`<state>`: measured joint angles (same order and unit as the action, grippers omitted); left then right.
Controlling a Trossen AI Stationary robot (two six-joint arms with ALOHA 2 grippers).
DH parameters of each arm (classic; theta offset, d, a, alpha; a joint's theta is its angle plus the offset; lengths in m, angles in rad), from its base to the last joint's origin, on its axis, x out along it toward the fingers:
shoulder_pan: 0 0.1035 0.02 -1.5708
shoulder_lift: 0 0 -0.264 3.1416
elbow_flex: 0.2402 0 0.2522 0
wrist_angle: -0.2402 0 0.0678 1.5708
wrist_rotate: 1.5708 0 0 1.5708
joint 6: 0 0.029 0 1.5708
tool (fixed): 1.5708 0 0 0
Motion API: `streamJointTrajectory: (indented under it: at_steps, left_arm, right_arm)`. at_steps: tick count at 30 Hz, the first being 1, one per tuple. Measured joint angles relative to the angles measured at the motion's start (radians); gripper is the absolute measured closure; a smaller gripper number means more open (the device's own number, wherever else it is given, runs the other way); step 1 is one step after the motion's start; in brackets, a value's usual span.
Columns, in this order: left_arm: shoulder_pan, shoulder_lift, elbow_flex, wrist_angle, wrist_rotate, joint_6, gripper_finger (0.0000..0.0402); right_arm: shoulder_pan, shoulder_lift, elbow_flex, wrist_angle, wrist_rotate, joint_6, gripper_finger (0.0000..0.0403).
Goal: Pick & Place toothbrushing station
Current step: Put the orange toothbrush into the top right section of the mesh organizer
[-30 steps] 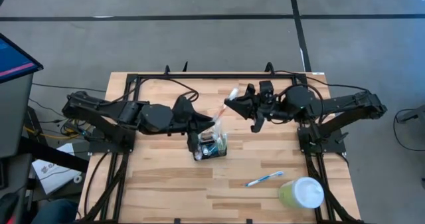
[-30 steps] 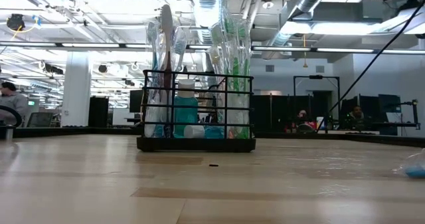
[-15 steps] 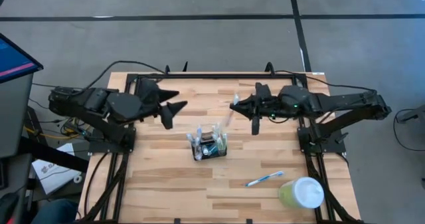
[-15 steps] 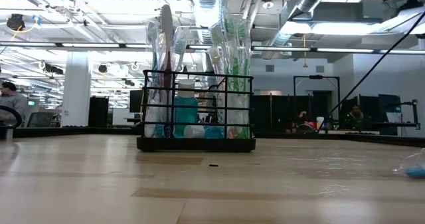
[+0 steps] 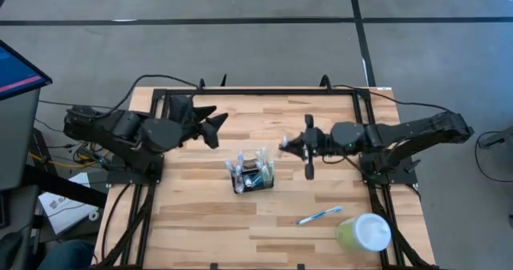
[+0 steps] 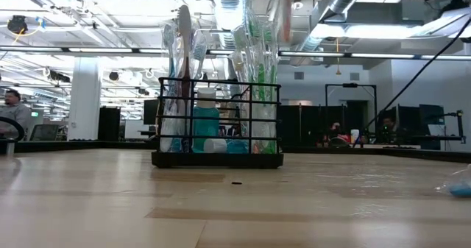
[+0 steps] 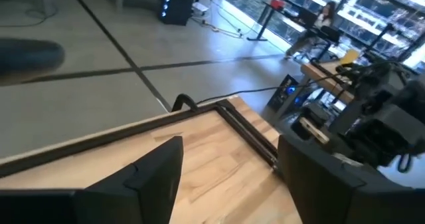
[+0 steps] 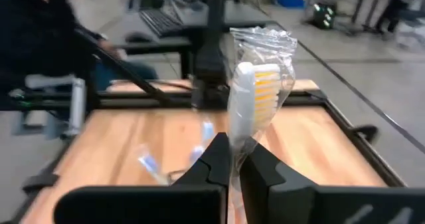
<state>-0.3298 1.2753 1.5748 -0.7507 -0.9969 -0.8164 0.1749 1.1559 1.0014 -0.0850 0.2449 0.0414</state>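
The toothbrushing station [image 5: 252, 172] is a small black wire holder standing on its base at the table's middle. In the low view the station [image 6: 217, 123] holds several wrapped toothbrushes and a teal bottle. My right gripper [image 5: 285, 147] hovers right of the station and a little farther back, shut on a toothbrush [image 8: 252, 84] with yellow bristles in a clear wrapper. My left gripper [image 5: 215, 126] hangs open above the table's far left part, away from the station; its fingers [image 7: 156, 174] hold nothing. My right gripper pinches the wrapped toothbrush by its handle [image 8: 234, 136] between the two fingers, through the clear wrapper. The brush head [image 8: 255, 84] sticks out past the fingertips. The brush is lifted clear of the table and the station.
A loose blue-and-white toothbrush [image 5: 319, 215] lies on the table near the front right. Beside it, at the front right corner, stands a pale green cup with a white lid [image 5: 365, 232]. A black frame [image 5: 264, 92] runs along the table's far edge.
My left gripper has opened, leaving the toothbrush it had shared with my right gripper by the station, and has drawn back toward the table's left and far side. My right gripper has come down and rolled, turning the wrapped toothbrush with it.
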Motion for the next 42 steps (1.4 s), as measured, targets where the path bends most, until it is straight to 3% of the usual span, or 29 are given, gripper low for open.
streamJointTrajectory:
  at_steps: [5,10,20,42]
  left_arm:
    - [0.000,0.056,0.000,-0.001,-0.002,-0.067,0.0166]
    - [0.000,0.100,0.000,0.000,0.018,-0.130,0.0170]
    - [-0.006,0.110,0.000,0.003,0.026,-0.160,0.0171]
    - [-0.055,0.107,0.000,0.014,0.033,-0.199,0.0172]
  right_arm:
    - [-0.009,-0.068,-0.151,0.154,-0.031,0.001,0.0398]
    - [-0.026,-0.086,-0.216,0.229,-0.057,0.003,0.0398]
    - [-0.027,0.059,-0.240,0.395,-0.125,0.012,0.0398]
    - [-0.040,0.326,-0.238,0.544,-0.117,0.030,0.0396]
